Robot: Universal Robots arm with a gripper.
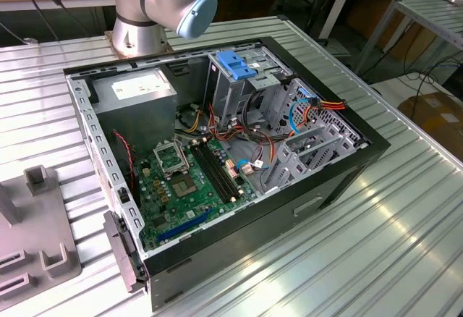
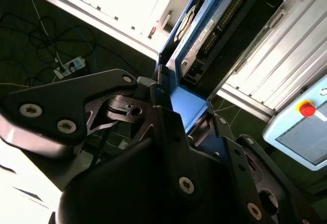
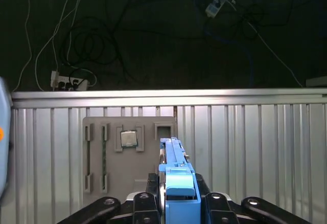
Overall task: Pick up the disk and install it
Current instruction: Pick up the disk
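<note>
1. Closest up, the gripper (image 3: 177, 192) is clamping the disk (image 3: 173, 155) by its blue rail. Its black fingers (image 3: 149, 188) are pressing in from both sides, and the jaws are standing only as far apart as the disk is thick.
2. Seen in the second wrist view, the disk (image 2: 204, 29) is standing on edge and reaching out past the fingers (image 2: 168, 127), with its circuit side and connector pins showing.
3. The disk is hanging over the ribbed table (image 3: 255, 147). A grey tray (image 3: 115, 183) is lying beyond it, close to the table's edge.
4. A square chip (image 3: 128, 138) is sitting in one of the tray's pockets.
5. In the exterior view, an open computer case (image 1: 289, 237) is lying on its side in the middle of the table (image 1: 391, 230).
6. The arm (image 1: 163, 2) is rising from the table's edge behind the case.
7. Inside the case, a power supply (image 1: 137, 89) is filling the corner nearest the arm, and a green motherboard (image 1: 188, 187) is lying flat on the case floor.
8. A metal drive cage (image 1: 228, 93) is standing beside the power supply, with a blue latch (image 1: 235, 64) sitting on top of it.
9. The tray (image 1: 36, 252) is resting at the table's edge, at the exterior view's left, well apart from the case.
10. Down on the dark floor, a power strip (image 3: 66, 83) is lying among loose cables.
</note>
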